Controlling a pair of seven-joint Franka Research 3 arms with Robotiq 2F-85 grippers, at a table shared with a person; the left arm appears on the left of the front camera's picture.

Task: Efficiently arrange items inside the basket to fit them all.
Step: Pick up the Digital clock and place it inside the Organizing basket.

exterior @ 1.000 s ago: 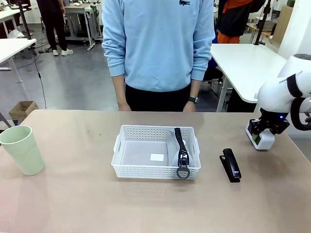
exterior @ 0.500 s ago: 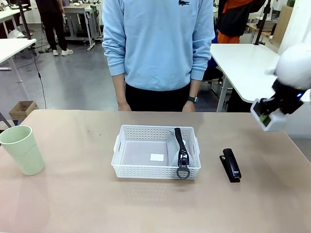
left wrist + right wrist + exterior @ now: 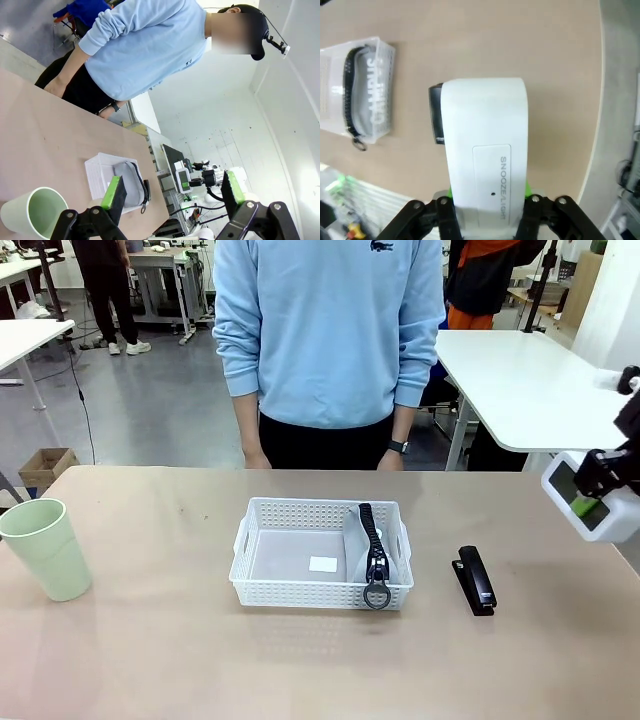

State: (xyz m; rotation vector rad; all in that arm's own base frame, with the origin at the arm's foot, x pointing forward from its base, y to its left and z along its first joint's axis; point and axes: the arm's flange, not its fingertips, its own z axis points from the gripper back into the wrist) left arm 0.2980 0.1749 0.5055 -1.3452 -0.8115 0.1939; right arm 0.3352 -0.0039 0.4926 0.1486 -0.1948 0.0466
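The white lattice basket [image 3: 300, 552] sits mid-table with the grey oval case [image 3: 372, 548] standing on edge at its right end, ring pull over the front rim. To the right of the basket a black stapler [image 3: 476, 580] lies on the table. A pale green cup [image 3: 45, 548] stands upright at the far left. At the right edge my right gripper [image 3: 592, 498] is shut on the small white box [image 3: 610, 523], held above the table. My left gripper [image 3: 172, 192] hangs open above the cup [image 3: 32, 212].
A person in a light blue sweater [image 3: 330, 330] stands at the far edge, hands down behind the table. A small white label [image 3: 322, 563] lies on the basket floor. The left half of the basket holds nothing else. White tables [image 3: 510, 370] stand behind.
My right gripper has lifted the white box off the table and carried it right, toward the picture's edge. Basket, case, stapler and cup have not moved.
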